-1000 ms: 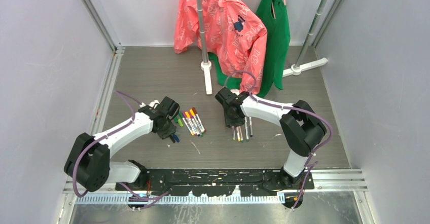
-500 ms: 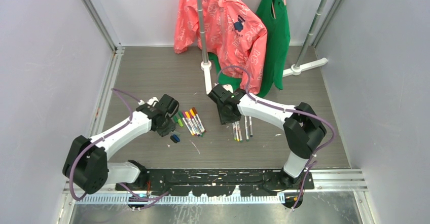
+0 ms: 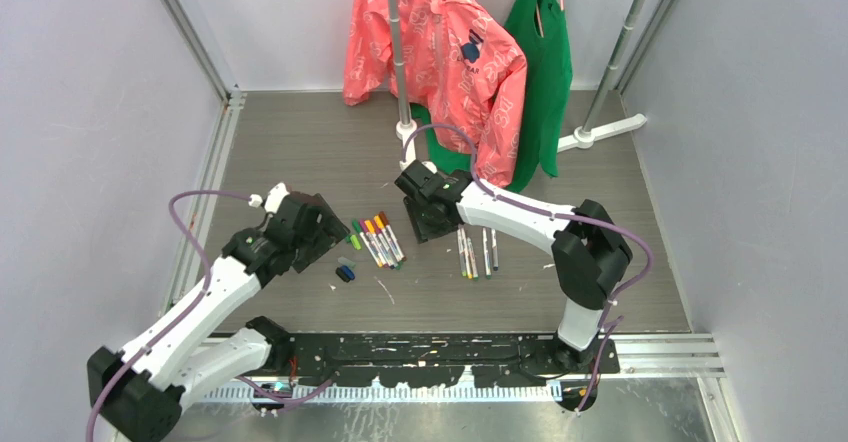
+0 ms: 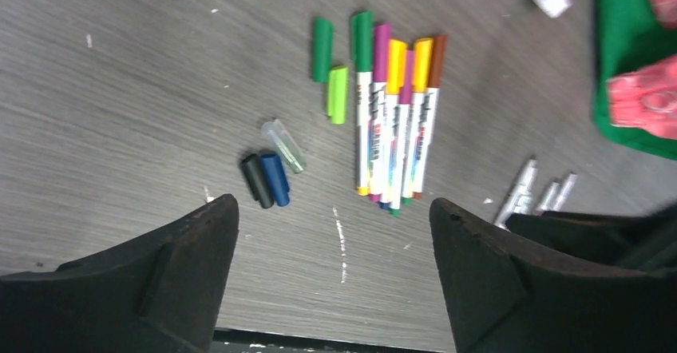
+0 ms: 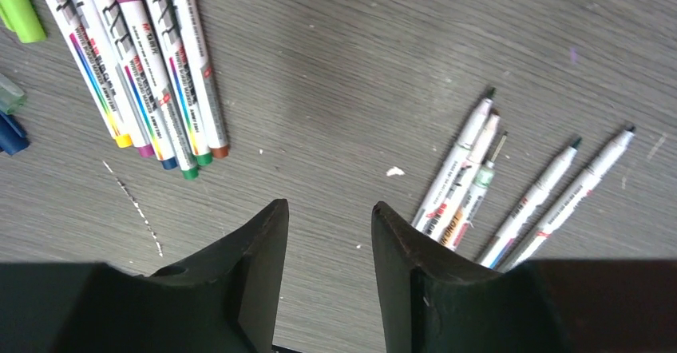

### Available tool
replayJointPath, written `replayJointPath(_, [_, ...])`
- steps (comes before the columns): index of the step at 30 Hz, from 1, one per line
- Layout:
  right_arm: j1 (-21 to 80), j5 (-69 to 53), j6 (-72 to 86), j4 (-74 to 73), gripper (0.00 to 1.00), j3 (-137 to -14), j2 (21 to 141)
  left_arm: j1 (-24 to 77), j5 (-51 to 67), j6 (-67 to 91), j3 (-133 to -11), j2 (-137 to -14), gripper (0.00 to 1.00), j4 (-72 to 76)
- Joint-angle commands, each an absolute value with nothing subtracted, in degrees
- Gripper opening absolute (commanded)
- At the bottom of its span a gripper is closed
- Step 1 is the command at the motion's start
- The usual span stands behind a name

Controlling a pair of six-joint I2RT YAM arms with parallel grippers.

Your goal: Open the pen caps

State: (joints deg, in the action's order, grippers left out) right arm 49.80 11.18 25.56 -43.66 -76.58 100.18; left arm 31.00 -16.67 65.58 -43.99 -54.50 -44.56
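Observation:
Several capped pens [image 3: 378,240] lie side by side at the table's middle, with whitish barrels and coloured caps [image 4: 395,113]. Loose pen caps lie to their left: a green cap [image 4: 322,48], a light green cap [image 4: 338,93], a clear cap [image 4: 284,145], a black cap [image 4: 256,180] and a blue cap [image 4: 275,179]. Uncapped pens [image 5: 479,173] lie fanned out to the right [image 3: 475,252]. My left gripper [image 4: 334,204] hovers open and empty, back from the loose caps [image 3: 322,234]. My right gripper [image 5: 329,206] is open over bare table between the two pen groups [image 3: 432,224].
A pink shirt [image 3: 440,52] and a green garment [image 3: 545,72] hang on a rack at the back. Its white feet [image 3: 408,152] stand just behind the right gripper. Pale walls close in both sides.
My left gripper has opened wide and lifted, away from the caps. My right gripper moved left from the uncapped pens toward the capped ones and opened wider.

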Motion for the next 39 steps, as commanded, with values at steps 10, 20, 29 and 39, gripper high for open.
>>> replayJointPath(10, [50.6,4.0,20.9,-40.6,0.49,-84.6,107.5,28.1,-9.1,63.2,-37.9,-45.0,1.00,-35.1])
replayJointPath(20, [51.2,1.6,20.5,-40.3,0.49,-88.6,112.7,27.6,-8.2,61.4,-38.6,-46.6,1.00,-37.4])
replayJointPath(29, [51.3,1.0,20.0,-41.0,0.49,-92.3,116.4,27.1,-9.1,60.7,-39.1,-46.4,1.00,-38.4])
replayJointPath(39, [51.3,0.8,20.0,-41.3,0.49,-95.1,119.6,26.1,-9.7,59.7,-39.2,-45.8,1.00,-39.1])
